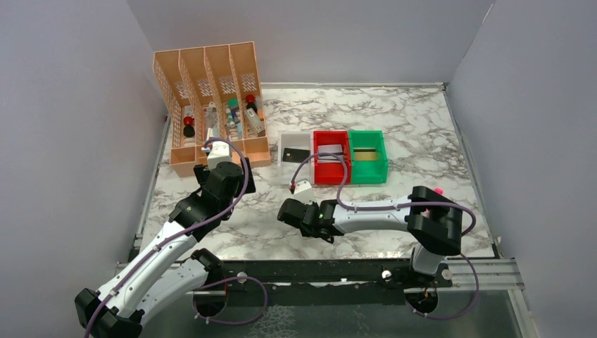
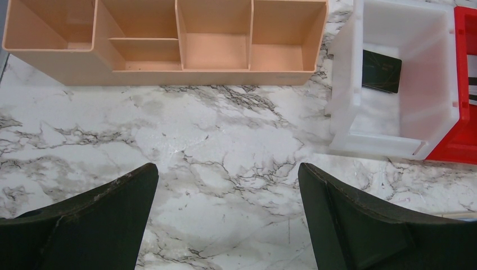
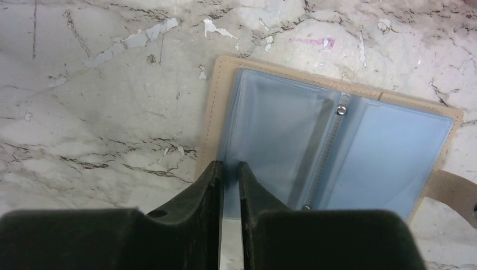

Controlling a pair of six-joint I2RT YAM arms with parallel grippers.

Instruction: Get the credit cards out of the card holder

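The right end effector (image 3: 229, 167) is pinching the holder's (image 3: 382, 152) edge with fingers almost closed, while the left end effector (image 2: 228, 171) is hovering wide open, gripping nothing.

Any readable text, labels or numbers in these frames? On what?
None readable in any view.
The black card in the white bin: any print too blurred.
The pink mark on the table: smear, illegible.
The items in the orange organizer: labels too small.
The card holder: no print shows.
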